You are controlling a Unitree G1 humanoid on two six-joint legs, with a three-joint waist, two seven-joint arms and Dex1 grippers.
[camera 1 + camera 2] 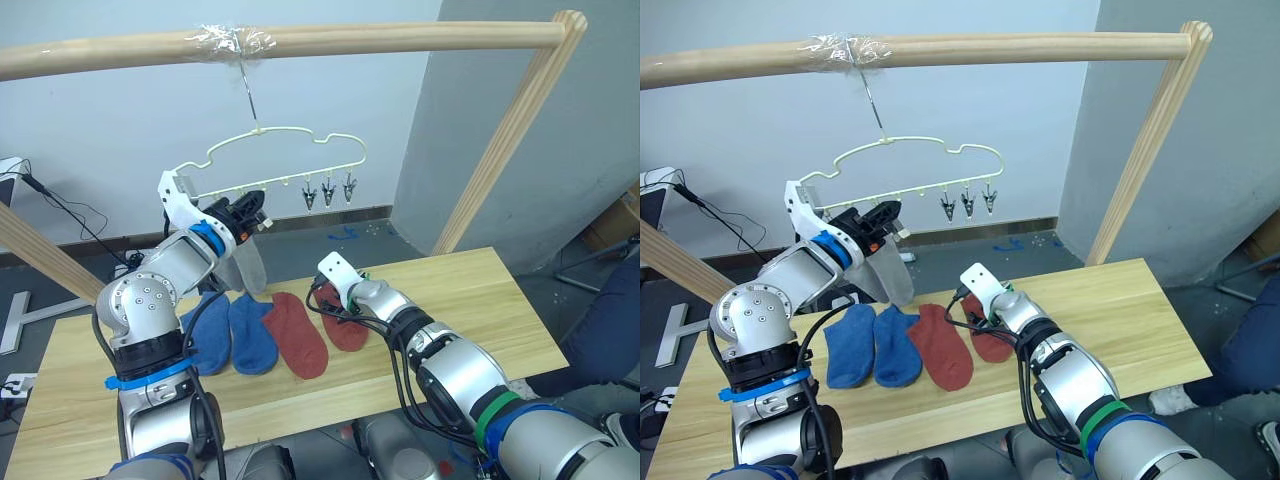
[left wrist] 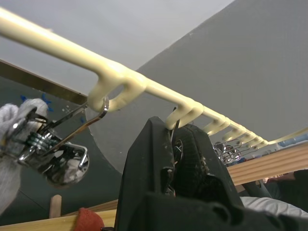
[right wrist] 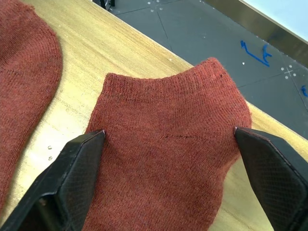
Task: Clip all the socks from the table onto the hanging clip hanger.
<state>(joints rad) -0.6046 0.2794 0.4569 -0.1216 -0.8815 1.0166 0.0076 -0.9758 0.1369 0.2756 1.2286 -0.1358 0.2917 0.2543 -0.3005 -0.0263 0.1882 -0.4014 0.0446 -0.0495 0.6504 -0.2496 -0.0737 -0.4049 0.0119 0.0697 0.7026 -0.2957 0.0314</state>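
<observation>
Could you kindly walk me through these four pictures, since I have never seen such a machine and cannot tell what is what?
It is a humanoid robot with two arms. Two pictures come from cameras in its head, looking down over the arms; the other two come from a camera on each wrist. On the wooden table lie two blue socks and two rust-red socks. A cream clip hanger hangs from a wooden pole. The left gripper is raised to the hanger's clips, closed on one clip, and a light grey sock hangs there. The right gripper is open, its fingers either side of one red sock's cuff on the table.
</observation>
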